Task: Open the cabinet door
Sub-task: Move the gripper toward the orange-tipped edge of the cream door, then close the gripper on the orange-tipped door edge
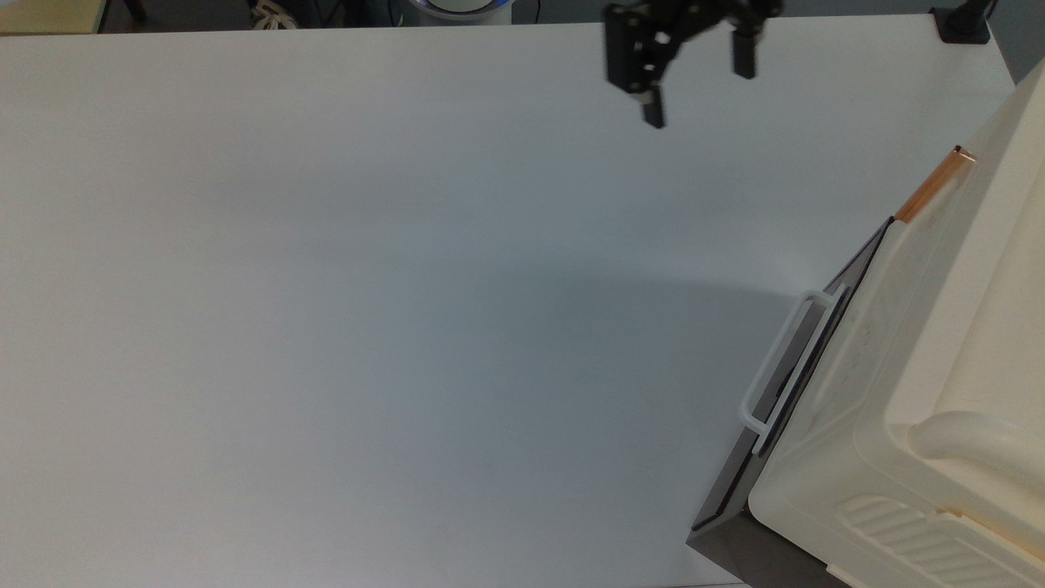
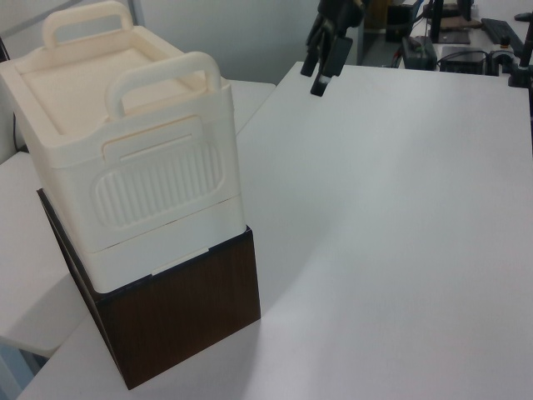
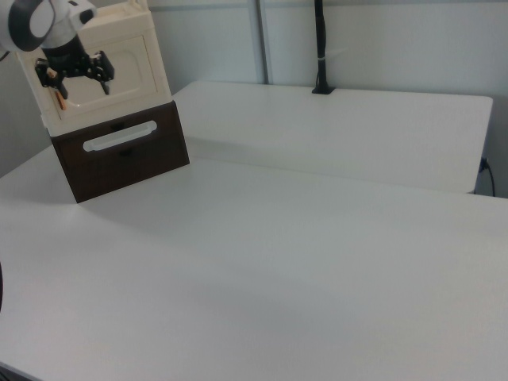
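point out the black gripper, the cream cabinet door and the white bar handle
black two-finger gripper (image 1: 698,86), top view, gap between the open fingers
cream plastic cabinet door (image 3: 127,67), right view, recessed panel
white bar handle (image 3: 119,136), right view, middle of the bar

The top view's right edge cuts off the cream cabinet (image 1: 963,392), and the top edge crops the claw (image 1: 698,82) above its fingers. In the right view the claw (image 3: 73,79) overlaps the cabinet door (image 3: 127,67).

Light: bright, even, diffuse
Shadows: soft grey patch on surface (image 1: 571,327) beside cabinet (image 1: 939,392)
Blur: gripper (image 1: 698,77) smeared in top view
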